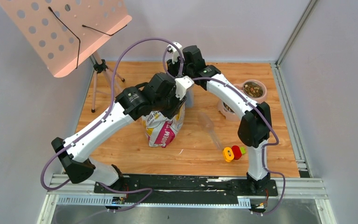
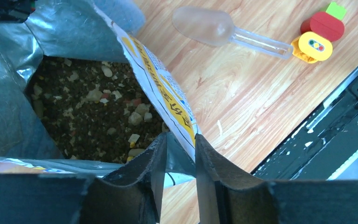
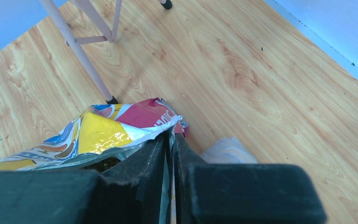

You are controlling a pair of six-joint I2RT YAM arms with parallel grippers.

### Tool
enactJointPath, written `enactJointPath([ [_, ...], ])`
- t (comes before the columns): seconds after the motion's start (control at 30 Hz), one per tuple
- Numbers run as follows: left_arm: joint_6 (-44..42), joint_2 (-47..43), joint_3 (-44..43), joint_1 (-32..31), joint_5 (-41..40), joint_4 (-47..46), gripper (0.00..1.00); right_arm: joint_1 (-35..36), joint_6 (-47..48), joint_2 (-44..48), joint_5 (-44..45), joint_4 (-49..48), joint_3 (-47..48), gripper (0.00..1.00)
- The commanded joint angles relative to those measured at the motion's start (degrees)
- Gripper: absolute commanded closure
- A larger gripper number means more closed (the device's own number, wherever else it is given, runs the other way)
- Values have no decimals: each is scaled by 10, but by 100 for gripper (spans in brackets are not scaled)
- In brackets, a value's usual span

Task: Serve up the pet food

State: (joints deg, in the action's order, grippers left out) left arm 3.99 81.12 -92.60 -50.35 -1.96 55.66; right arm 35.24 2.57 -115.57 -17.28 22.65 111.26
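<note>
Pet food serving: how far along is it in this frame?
Done: the bag stands open with pet food showing inside, and the far bowl holds some. In hand: the right gripper pinches the bag's rim; the left gripper straddles it. Remaining: the scoop lies untouched, and the near bowl shows some food, partly hidden.

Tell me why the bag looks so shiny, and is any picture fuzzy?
Right wrist view: light glares white off the glossy yellow, white and blue printed bag, and the black gripper fingers near the lens look dark and soft. Left wrist view: the small brown kibble pellets sit in shade inside the bag yet look sharp. Top view: even light, faint shadows.
</note>
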Motion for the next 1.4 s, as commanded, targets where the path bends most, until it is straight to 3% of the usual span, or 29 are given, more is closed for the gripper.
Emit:
enactJointPath([
  [0.0,-50,-32,-22,-6,5,-9,59,-13,-18,-14,71,-45,42,90],
  [0.13,-77,-94,-5,-7,13,-10,39,-15,-22,-10,75,-45,43,100],
  [0.2,-77,-124,20,-7,16,-14,36,-15,-38,-11,74,-45,44,100],
  [0.47,-44,-109,54,-8,117,7,36,-15,-45,-18,80,-45,46,100],
  [0.67,17,-61,26,-10,84,10,36,-15,-50,-16,83,-45,35,100],
  [0.8,69,-23,-15,-42,3,39,43,-15,-53,-17,89,-45,37,100],
  [0.93,89,14,-59,-62,-58,56,57,-15,-54,-19,95,-48,46,100],
  [1.07,82,27,-67,-63,-65,56,80,-16,-51,-15,108,-53,46,100],
  [1.1,77,26,-64,-63,-67,53,91,-17,-51,-12,111,-53,45,100],
  [1.17,67,21,-61,-62,-69,50,100,-19,-51,-10,114,-53,43,100],
  [1.37,-2,-34,-35,-40,-27,44,100,-21,-53,17,132,-46,32,100],
])
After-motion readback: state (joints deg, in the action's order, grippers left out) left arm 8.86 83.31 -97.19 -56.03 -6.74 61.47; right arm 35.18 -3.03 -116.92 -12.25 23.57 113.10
